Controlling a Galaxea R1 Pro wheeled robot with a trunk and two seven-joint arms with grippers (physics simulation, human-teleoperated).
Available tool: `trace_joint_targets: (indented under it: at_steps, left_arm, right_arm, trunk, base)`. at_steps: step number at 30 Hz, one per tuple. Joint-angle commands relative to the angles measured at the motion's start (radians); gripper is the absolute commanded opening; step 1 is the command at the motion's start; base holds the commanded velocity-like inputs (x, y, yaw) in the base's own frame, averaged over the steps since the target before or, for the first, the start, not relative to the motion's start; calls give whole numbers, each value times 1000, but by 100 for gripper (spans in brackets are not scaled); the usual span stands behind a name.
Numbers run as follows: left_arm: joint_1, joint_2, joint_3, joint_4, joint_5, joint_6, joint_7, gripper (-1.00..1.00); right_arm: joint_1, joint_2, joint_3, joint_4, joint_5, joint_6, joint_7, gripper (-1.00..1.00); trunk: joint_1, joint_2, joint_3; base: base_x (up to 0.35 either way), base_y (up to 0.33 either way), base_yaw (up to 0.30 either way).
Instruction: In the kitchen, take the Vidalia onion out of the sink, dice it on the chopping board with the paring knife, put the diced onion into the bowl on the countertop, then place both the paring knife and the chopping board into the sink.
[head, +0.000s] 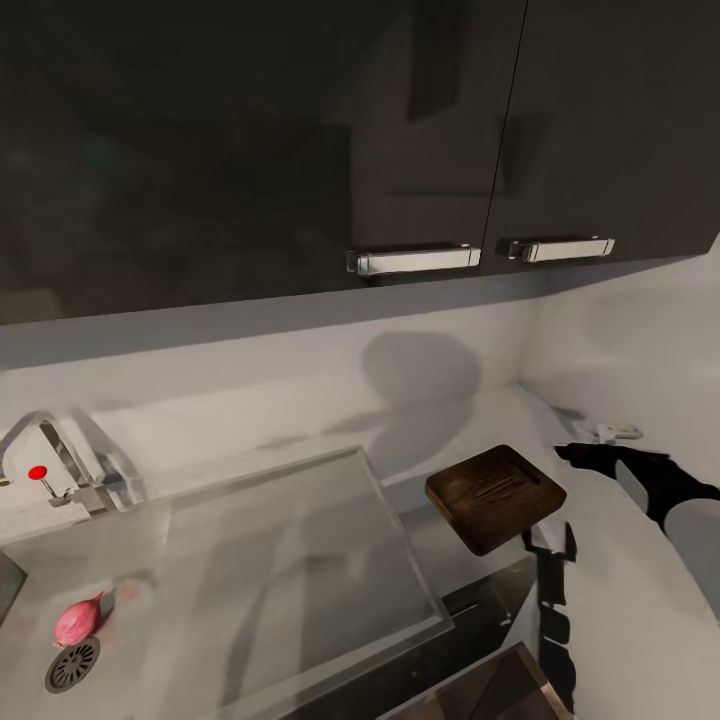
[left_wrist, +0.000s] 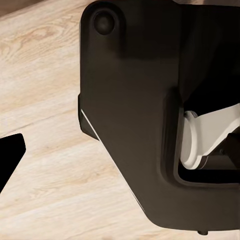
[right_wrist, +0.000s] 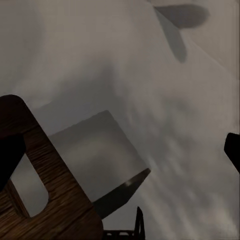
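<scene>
**A:** What takes up most of the head view?

**B:** Dark wall cabinets (head: 300, 140) across the top, with two chrome handles (head: 415, 260) side by side. Below them a pale backsplash (head: 300, 380) runs into a corner at the right. Then the grey countertop (head: 620, 600), curving along the right side.

**A:** And the sink?

**B:** The sink (head: 200, 590) is set into the countertop at the lower left, its flat drainboard (head: 300, 540) beside the basin. The chrome tap (head: 60, 460) with a red dot stands at its back left. Inside the basin lies a pinkish onion (head: 78, 620), just beside the round metal drain (head: 72, 665).

**A:** Where's the chopping board?

**B:** The chopping board (head: 495, 497) is right of the drainboard, dark brown and tilted, apparently raised off the surface. In the right wrist view its rounded corner and a slot-shaped cut-out (right_wrist: 45, 200) fill one corner of the picture, with the grey surface behind it.

**A:** Is the right gripper pinching it?

**B:** I cannot tell. Dark arm parts (head: 650, 475) show near the board in the head view, and only dark finger edges at the borders of the wrist view, so contact isn't clear.

**A:** The left one?

**B:** Its wrist view shows a black robot body panel (left_wrist: 135, 115) over a light wooden floor (left_wrist: 45, 150). A black fingertip (left_wrist: 10, 155) pokes in at one edge; spread or pressed together, I cannot tell
</scene>
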Motion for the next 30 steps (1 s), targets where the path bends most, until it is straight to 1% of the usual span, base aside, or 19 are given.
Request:
trace_joint_targets:
  at_steps: [1,3,7,30]
  left_arm:
    - [0,0,1,-1,1,-1,0,100]
    - [0,0,1,-2,1,-2,0,100]
    - [0,0,0,-1,1,-2,0,100]
    - [0,0,0,-1,1,-3,0,100]
  right_arm:
    - [-1,-6,5,0,-10,6,21,100]
    - [0,-8,5,0,-10,6,35,100]
    - [0,-9,5,0,-10,6,41,100]
    - [-1,-4,8,14,-10,6,46,100]
  trunk:
    - [1,-2,-2]
    - [1,-2,-4]
    - [1,-2,-7]
    - [1,-2,-33]
  base:
    - [0,0,0]
    - [0,0,0]
    - [0,0,0]
    - [0,0,0]
